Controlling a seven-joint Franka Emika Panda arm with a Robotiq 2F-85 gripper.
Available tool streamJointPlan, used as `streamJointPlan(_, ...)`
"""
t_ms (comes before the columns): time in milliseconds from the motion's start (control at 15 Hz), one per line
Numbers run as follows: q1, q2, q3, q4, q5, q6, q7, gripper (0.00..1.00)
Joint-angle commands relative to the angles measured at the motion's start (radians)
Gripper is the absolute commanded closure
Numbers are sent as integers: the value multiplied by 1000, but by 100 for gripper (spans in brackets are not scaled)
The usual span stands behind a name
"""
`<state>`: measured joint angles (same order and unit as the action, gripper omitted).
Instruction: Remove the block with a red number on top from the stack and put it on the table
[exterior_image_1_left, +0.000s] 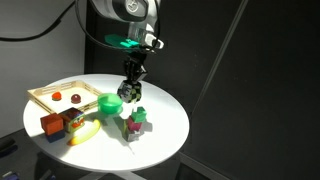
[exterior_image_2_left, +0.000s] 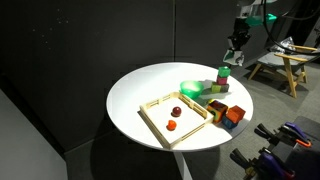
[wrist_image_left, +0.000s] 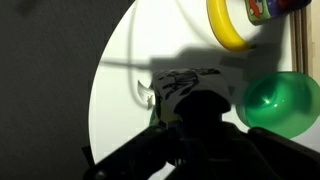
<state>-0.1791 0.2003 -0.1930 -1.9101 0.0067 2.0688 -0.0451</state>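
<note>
My gripper (exterior_image_1_left: 131, 96) hangs above the round white table (exterior_image_1_left: 165, 140), just over the pink and green cubes (exterior_image_1_left: 136, 122) that stand together on the tabletop. It is shut on the block with a red number on top (wrist_image_left: 186, 86). In the wrist view that block shows a white face with black marks and green edges, right at the dark jaws (wrist_image_left: 190, 112); the red mark is not visible. In an exterior view the gripper (exterior_image_2_left: 232, 58) sits above the cubes (exterior_image_2_left: 222, 77) near the table's far edge (exterior_image_2_left: 150, 75).
A green bowl (exterior_image_1_left: 110, 102) stands close beside the gripper and also shows in the wrist view (wrist_image_left: 281, 100). A yellow banana (exterior_image_1_left: 84, 133), orange-and-blue cubes (exterior_image_1_left: 54, 124) and a wooden tray (exterior_image_1_left: 45, 92) holding red items lie beyond it.
</note>
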Motion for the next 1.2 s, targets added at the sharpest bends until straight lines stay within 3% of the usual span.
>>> streamJointPlan(0, -15, -86, 17, -117, 7, 47, -134, 93)
streamJointPlan(533, -17, -154, 23, -271, 29, 142, -457, 93)
streamJointPlan(1133, -15, -161, 29, -361, 58, 192, -827, 93)
